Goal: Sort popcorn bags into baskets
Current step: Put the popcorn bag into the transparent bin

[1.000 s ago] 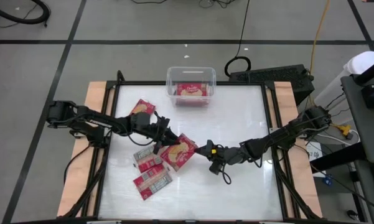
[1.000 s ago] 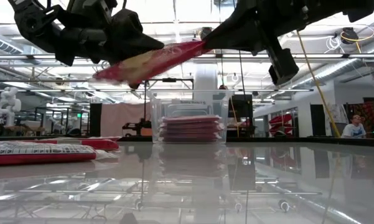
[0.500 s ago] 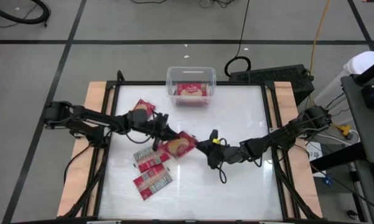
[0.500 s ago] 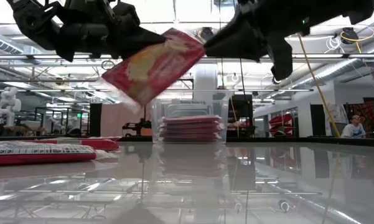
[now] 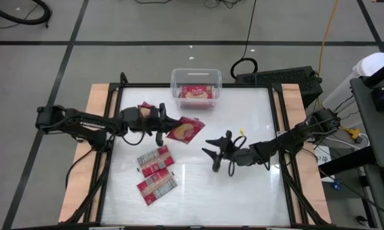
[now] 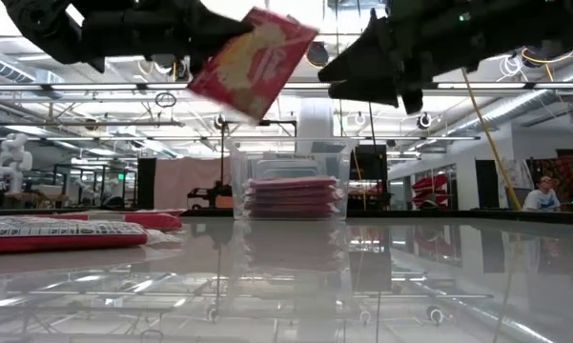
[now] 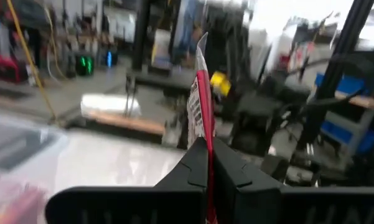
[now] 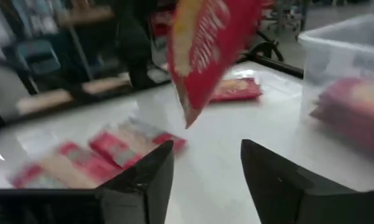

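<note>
- High view: the right gripper [image 5: 212, 152] has let go since the earlier frame, fingers now apart; the left gripper [image 5: 163, 128] is clamped on a popcorn bag [image 5: 184, 130] over the table [image 5: 255, 121].
- Low view: the bag [image 6: 252, 63] hangs above the clear basket [image 6: 291, 179].
- Left wrist view: the fingers [image 7: 196, 163] pinch the bag's edge.

Red popcorn bag [image 5: 184, 130] aloft, tilted

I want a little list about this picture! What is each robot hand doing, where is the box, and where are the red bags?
left gripper: shut on a flat red popcorn bag, held in the air
right gripper: open, empty, near the table's middle
clear plastic bin: at the table's far edge, red bags stacked inside
bags on white table: two label-side up; one more beside the left arm
</note>
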### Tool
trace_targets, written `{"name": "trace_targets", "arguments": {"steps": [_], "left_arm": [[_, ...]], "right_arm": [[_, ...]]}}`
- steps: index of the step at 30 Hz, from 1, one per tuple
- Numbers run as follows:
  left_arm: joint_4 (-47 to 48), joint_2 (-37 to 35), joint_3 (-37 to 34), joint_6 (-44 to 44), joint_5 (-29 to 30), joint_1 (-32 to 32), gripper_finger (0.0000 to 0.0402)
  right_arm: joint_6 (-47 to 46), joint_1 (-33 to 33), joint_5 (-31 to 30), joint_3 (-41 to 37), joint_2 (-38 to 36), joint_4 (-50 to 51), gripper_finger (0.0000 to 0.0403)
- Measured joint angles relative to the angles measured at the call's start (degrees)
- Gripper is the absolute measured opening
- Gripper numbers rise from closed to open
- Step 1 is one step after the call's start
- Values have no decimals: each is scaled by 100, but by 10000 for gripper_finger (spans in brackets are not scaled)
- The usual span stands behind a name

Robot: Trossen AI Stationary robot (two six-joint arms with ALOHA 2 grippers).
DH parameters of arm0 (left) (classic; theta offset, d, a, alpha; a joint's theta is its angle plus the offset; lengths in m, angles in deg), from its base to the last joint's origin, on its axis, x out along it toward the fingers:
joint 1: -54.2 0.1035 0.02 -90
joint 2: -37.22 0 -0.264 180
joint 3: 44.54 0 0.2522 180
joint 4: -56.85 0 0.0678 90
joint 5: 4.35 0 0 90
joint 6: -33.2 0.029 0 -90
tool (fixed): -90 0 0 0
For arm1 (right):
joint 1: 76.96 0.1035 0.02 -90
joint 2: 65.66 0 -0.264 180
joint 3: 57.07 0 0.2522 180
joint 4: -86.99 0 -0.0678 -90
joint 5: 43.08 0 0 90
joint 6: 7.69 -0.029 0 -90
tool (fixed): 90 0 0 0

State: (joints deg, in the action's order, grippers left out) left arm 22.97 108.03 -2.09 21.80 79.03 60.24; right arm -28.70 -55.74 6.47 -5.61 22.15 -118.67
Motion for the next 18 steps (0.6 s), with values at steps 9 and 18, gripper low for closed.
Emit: {"name": "trace_targets", "arguments": {"steps": [9, 18], "left_arm": [[-1813, 484, 0, 420, 913, -795, 3], [-3210, 1388, 0, 749, 1019, -942, 2]], "right_arm": [[10, 14, 22, -667, -2, -1792, 210], [708, -275, 637, -645, 0, -2211, 257]]}}
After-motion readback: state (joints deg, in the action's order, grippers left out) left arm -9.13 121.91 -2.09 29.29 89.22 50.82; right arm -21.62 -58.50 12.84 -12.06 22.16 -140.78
